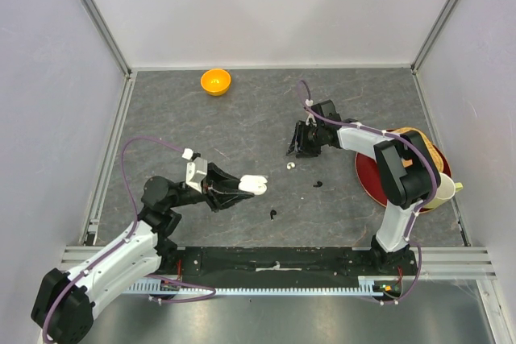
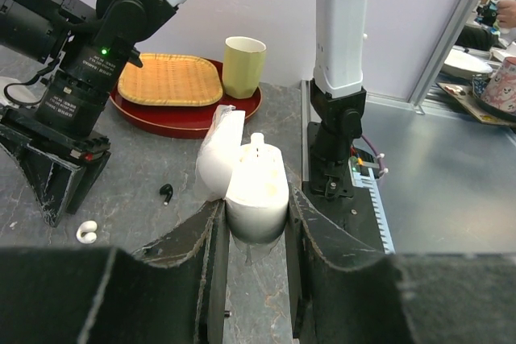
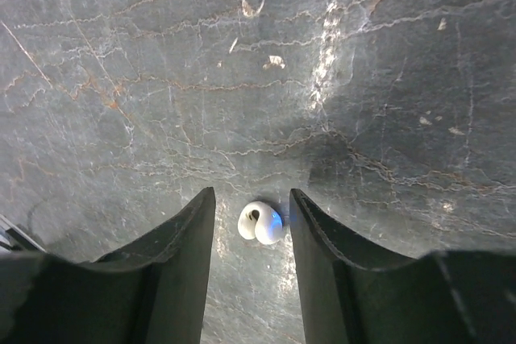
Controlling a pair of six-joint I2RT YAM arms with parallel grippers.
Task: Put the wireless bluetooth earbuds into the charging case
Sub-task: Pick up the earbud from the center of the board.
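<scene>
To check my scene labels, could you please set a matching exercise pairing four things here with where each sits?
Things: 1 charging case; 2 white earbud; 3 orange bowl; 4 cup.
Places: A far side of the table; B on the red tray; C clamped in the left gripper; D on the table, close to the open jaws of the right gripper.
Pairs: 1-C, 2-D, 3-A, 4-B.

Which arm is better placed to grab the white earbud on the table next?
Right. The right gripper is open and close to the white earbud, while the left gripper is shut on the open white charging case.
</scene>
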